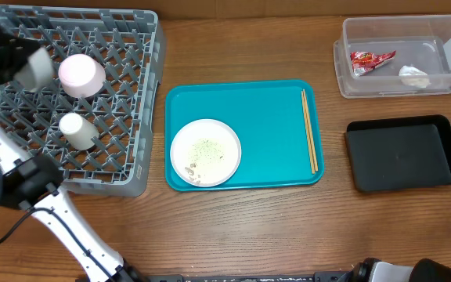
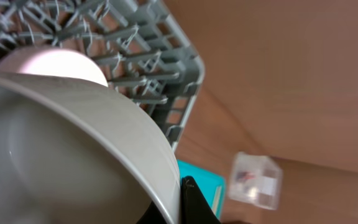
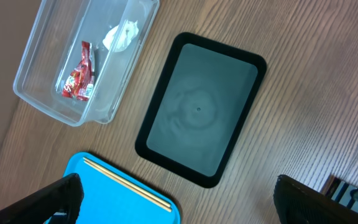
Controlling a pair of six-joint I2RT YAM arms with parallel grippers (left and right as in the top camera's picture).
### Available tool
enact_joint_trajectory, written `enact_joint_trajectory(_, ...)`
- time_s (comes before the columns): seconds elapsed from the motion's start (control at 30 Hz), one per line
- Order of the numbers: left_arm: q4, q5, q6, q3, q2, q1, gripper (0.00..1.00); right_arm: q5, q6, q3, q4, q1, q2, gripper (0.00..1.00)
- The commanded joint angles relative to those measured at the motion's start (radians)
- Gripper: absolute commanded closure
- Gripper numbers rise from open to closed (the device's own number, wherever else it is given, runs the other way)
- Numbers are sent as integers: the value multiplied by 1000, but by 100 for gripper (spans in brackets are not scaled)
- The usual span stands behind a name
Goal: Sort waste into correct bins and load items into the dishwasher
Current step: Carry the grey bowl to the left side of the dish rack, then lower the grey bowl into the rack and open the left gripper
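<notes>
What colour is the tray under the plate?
The tray is teal blue, clearest from the overhead view.

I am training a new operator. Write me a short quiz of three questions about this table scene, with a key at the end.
1. True or false: the thin wooden chopsticks lie on the flat teal tray.
2. Where is the small crumpled white tissue? A) in the clear plastic rectangular tub; B) in the shallow black rectangular bin; C) on the flat white round plate.
3. What does the left gripper hold, and over what?

Key
1. True.
2. A.
3. A greyish round bowl, gripped at its rim, over the large grey plastic dish rack.
</notes>
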Motion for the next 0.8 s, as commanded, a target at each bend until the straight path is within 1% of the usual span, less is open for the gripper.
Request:
enact_joint_trajectory(0.0, 3, 240, 71, -56, -31, 53, 96, 14, 1, -3, 2, -3, -13, 0)
enact_joint_trajectory(0.13, 40, 455, 174, -201, -31, 105, 96, 14, 1, -3, 2, -3, -13, 0)
enact_joint_trajectory(0.23, 58, 623, 261, -341, -31, 130, 96, 14, 1, -3, 2, -3, -13, 0)
enact_joint_trajectory(0.27, 71, 658, 283, -384, -31, 136, 96, 14, 1, -3, 2, -3, -13, 0)
enact_joint_trajectory(0.3, 75, 657, 281, -424, -31, 142, 96, 14, 1, -3, 2, -3, -13, 0)
enact_joint_trajectory(0.4, 105, 657, 326, -541, -31, 153, 96, 14, 1, -3, 2, -3, -13, 0)
enact_joint_trajectory(0.53, 163, 658, 355, -648, -31, 162, 96, 14, 1, -3, 2, -3, -13, 0)
enact_joint_trajectory(0.63, 242, 658, 355, -693, -31, 162, 96, 14, 1, -3, 2, -3, -13, 0)
enact_joint_trajectory(0.77, 334, 657, 355, -708, -31, 155, 96, 14, 1, -3, 2, -3, -12, 0)
